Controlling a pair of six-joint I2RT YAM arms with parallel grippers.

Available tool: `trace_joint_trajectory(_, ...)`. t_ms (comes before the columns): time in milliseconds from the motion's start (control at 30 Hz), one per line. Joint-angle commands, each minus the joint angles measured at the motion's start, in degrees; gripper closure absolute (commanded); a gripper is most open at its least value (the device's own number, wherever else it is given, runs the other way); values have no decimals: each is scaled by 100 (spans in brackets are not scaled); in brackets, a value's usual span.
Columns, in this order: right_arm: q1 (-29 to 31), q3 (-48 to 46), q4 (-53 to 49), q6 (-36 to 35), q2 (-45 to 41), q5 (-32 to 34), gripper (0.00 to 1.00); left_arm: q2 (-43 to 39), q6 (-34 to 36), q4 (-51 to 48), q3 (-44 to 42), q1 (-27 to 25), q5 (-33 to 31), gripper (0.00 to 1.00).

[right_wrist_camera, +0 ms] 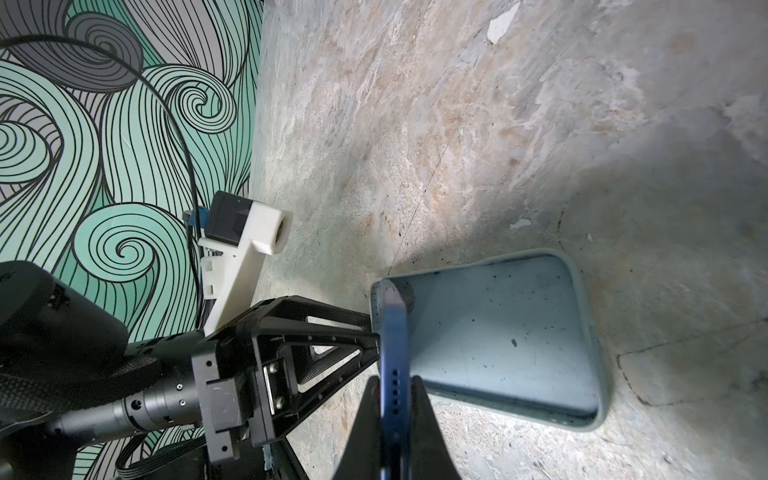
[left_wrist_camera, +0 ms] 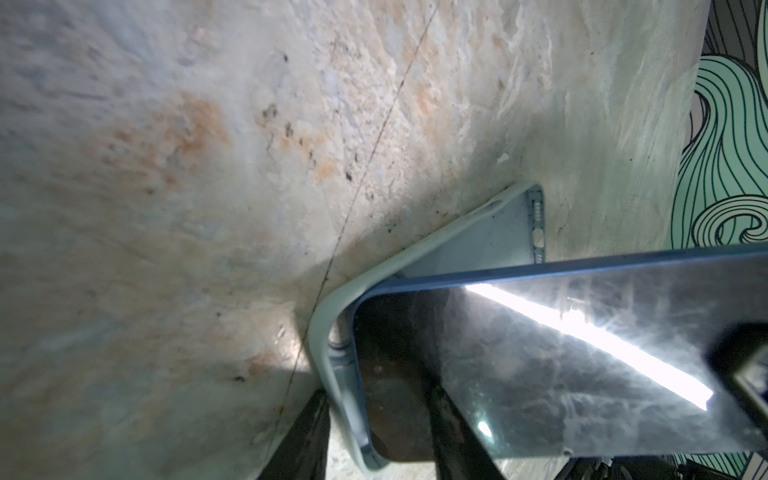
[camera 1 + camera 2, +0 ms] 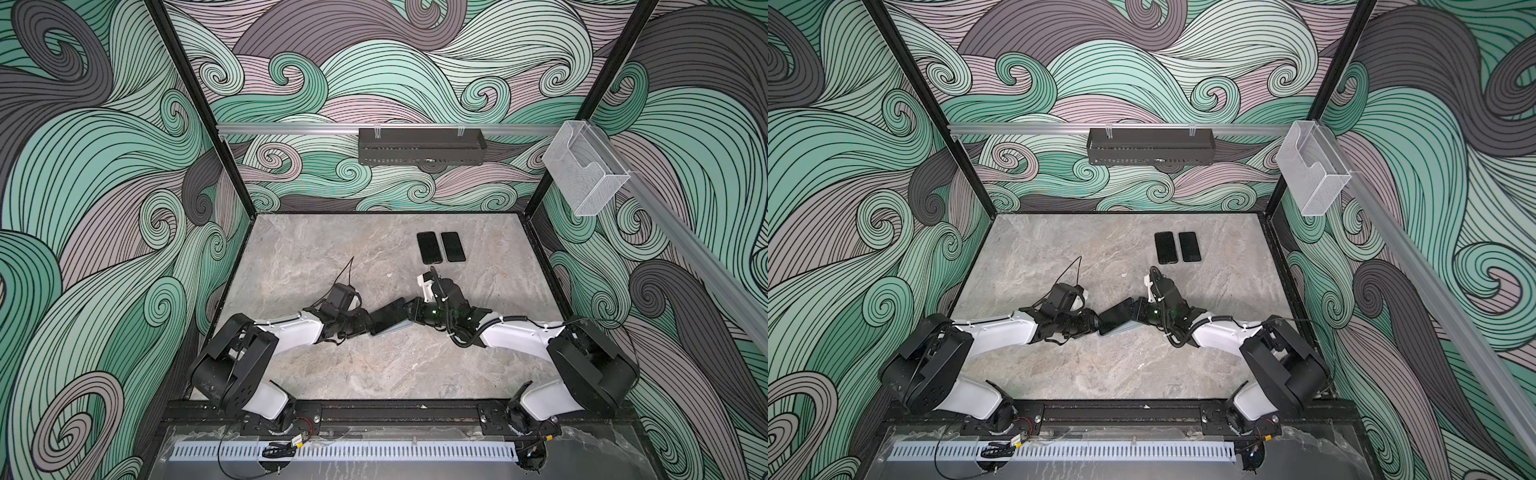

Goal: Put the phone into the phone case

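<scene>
Inspecting the near middle of the grey marble-patterned table (image 3: pixel 332 365), I find both arms meeting over the work.

Right hand (image 1: pixel 393 380): clamped tight on the speaker end of the blue-framed, black-glass phone (image 1: pixel 392 332), one finger on each face.

Phone: not seated. It is held steeply tilted over the pale grey-green soft rubber case (image 1: pixel 498 332). The left wrist view shows one corner of the phone (image 2: pixel 540 353) down inside the rounded end of the case (image 2: pixel 478 241), with a gap between the phone's edge and the rim. Much of the case's inner floor is bare. It is speckled with dark specks.

Case: lying open side up on the table. In both top views only a pale sliver of it (image 3: pixel 395 330) shows beneath the dark phone (image 3: pixel 388 316).

Left hand (image 2: pixel 376 415): its fingers (image 2: pixel 301 440) stand apart, astride the end of the case and the phone's corner. The outer finger sits just beside the rim. I cannot tell whether either finger presses on anything.

Elsewhere: a black handset (image 3: pixel 429 247) and a second black handset (image 3: pixel 452 247) lie flat, side by side, towards the back of the table, well apart from both hands.
</scene>
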Motion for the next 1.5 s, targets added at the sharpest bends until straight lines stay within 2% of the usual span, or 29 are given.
trace_joint_trajectory(0, 78, -17, -338, 67, 299, -34, 100, 14, 40, -26, 93, 27, -131, 56)
trace_joint_trajectory(567, 73, 86, -1010, -437, 262, -461, 100, 402, 31, 252, 359, 195, 95, 58)
trace_joint_trajectory(867, 56, 94, -769, -381, 592, -789, 100, 795, -27, 470, 675, 222, 315, 60)
trace_joint_trajectory(1100, 43, 79, -593, -285, 766, -837, 100, 748, -122, 506, 657, 231, 404, 60)
trace_joint_trajectory(1233, 39, 31, -583, -262, 746, -773, 100, 425, -219, 175, 548, 231, 122, 58)
trace_joint_trajectory(1467, 38, -2, -597, -242, 749, -645, 100, -485, -310, -923, 327, 231, -631, 50)
